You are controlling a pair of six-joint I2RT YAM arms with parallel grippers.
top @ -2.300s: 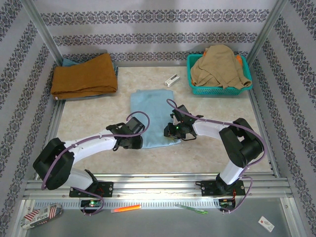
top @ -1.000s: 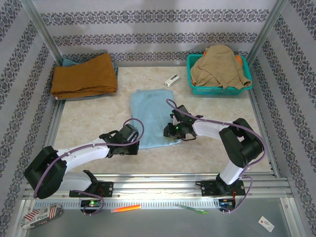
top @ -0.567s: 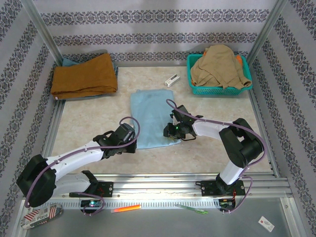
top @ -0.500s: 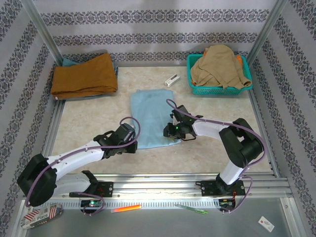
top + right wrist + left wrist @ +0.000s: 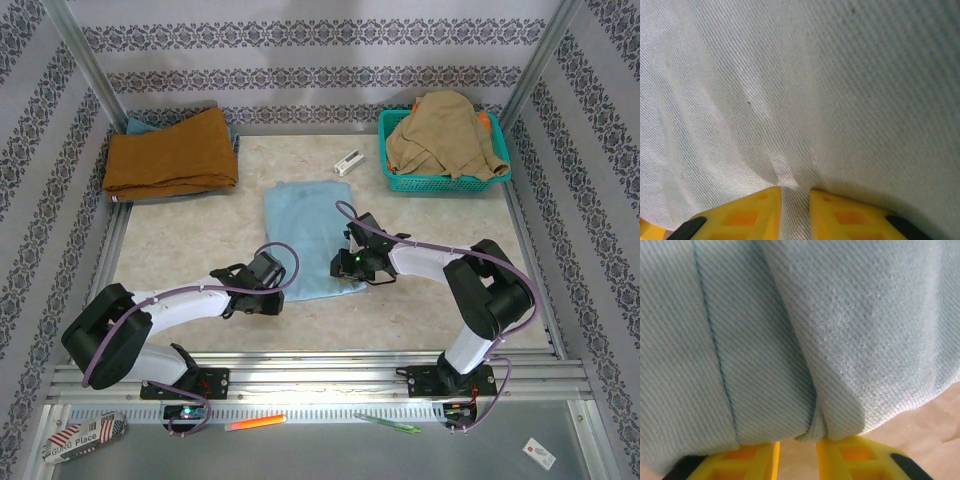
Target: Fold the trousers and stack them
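**Two near corners, one even lift**

The trousers [image 5: 305, 235] lie in the middle of the table [image 5: 170, 240] as a flat, folded sky-blue rectangle, its long side running from near to far. Both arms reach in low at its near end. The left gripper [image 5: 272, 290] is at the near-left corner and the right gripper [image 5: 345, 267] at the near-right edge.

In the right wrist view, the yellow fingers [image 5: 747, 212] stand a narrow slit apart. The cloth puckers into that slit with creases fanning away from it, so this pincer looks to be pinching the trousers.

In the left wrist view, the fingers [image 5: 747, 462] also stand a little apart, with the folded hem resting on their tips and a small tuck of cloth dipping into the gap. I cannot tell whether that is a grip or only contact.

The step in hand appears to be taking both near corners, either for another fold toward the far end or to carry the bundle. To do it well:

- The left pincer should catch every layer at the hem before anything rises. Thin cloth like this slips easily out of a shallow bite.
- Both corners should lift together and level, or the fold will skew.
- The span between them should stay taut but not stretched.

The folded rust-orange garment [image 5: 170, 155] at the far left looks like the likely stacking place. The tan garment [image 5: 445, 135] in the teal basket [image 5: 445, 183] at the far right is not involved.
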